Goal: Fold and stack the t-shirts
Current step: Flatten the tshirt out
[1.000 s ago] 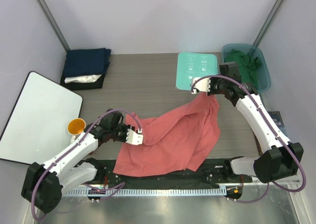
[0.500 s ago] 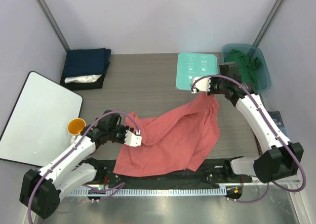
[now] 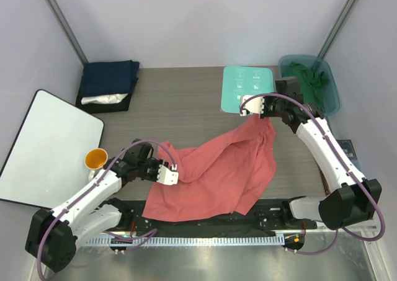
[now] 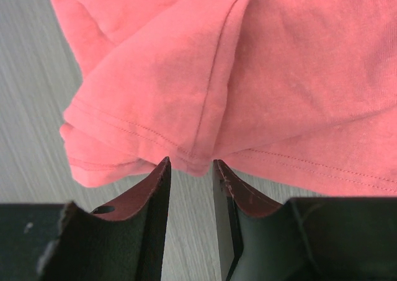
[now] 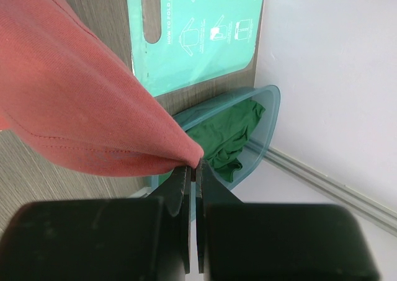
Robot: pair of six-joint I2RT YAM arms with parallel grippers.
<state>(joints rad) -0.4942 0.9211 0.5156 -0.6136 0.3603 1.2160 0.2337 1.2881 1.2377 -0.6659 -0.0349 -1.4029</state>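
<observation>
white panel [image 3: 53, 147]: far left; flat, rigid, rounded corners
orange cup [image 3: 95, 159]: just right of the panel; small, round, hard-looking
navy t-shirts [image 3: 110, 77]: far left corner of the table [image 3: 180, 107]; folded soft pile; a white t-shirt [image 3: 103, 98] shows at its near edge
left gripper [image 4: 189, 167]: jaws stand apart with a narrow gap; tips straddle a stitched hem fold at the left edge of the coral t-shirt [image 3: 217, 169]; not closed on it as far as I can tell
coral t-shirt: middle of the table, toward the near side; crumpled, unfolded; matte knit, double-stitched hems, thin layers overlapping; far right corner lifted
step: judged to be spreading this shirt flat before any fold; no fold made on it yet
next move: left jaws need to shut on that hem; then both arms pull apart to tension the cloth and lay it flat; risk of catching more than one layer
mint board [image 3: 248, 85]: far, right of centre; stiff flat rectangle, handle slot, printed folding diagrams
right gripper [image 5: 194, 164]: fingers pressed together, pinching a corner of the coral t-shirt; held up off the table near the board's near edge
teal bin [image 3: 335, 92]: far right corner; translucent plastic; green t-shirt [image 3: 307, 76] bunched inside
</observation>
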